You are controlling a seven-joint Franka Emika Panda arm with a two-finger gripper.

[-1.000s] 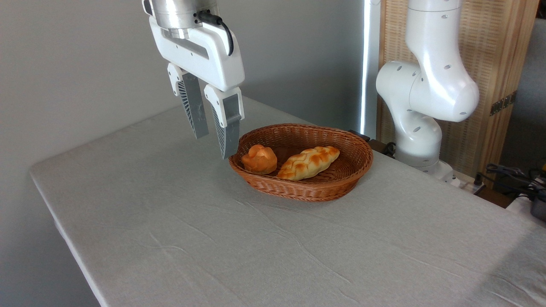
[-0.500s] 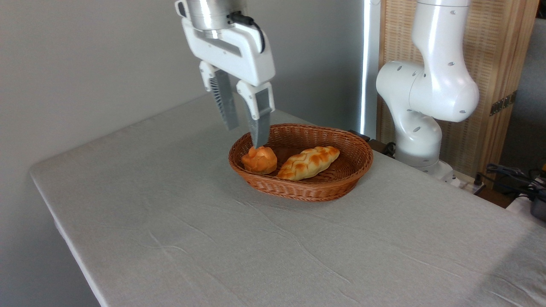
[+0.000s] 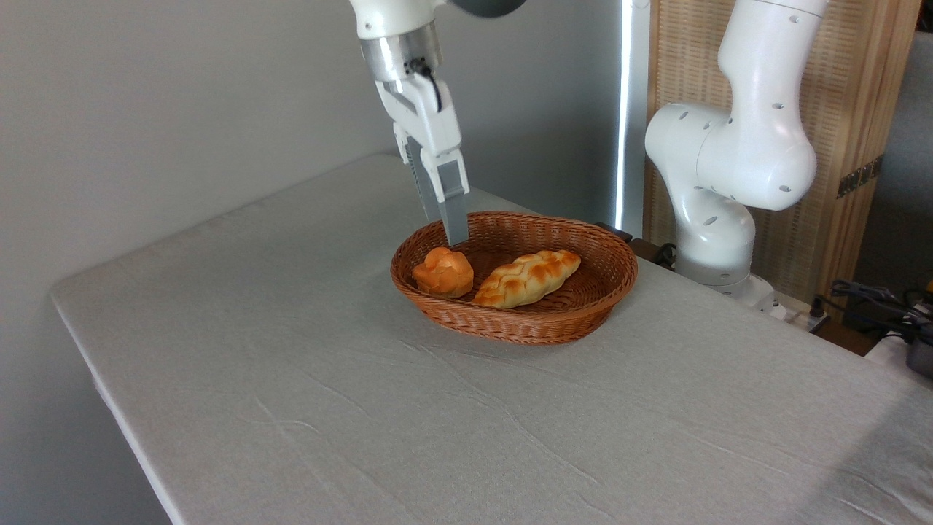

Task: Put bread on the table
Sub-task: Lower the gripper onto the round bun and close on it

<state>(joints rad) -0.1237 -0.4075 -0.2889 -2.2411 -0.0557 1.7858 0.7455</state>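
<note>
A brown wicker basket (image 3: 576, 310) is sitting right under the fingers (image 3: 453, 211), its far-left rim showing just by their tips. A long braided golden loaf (image 3: 528, 278) is lying inside it, angled, down and to the right of the fingers. Further right of them, a slatted wooden screen (image 3: 845, 109) is standing at the back, with some dark cables (image 3: 871, 299) trailing near its foot.

The gripper (image 3: 450, 232) is seen edge-on, one finger behind the other, so its opening cannot be told. The table (image 3: 291, 379) runs past the bottom edge.
</note>
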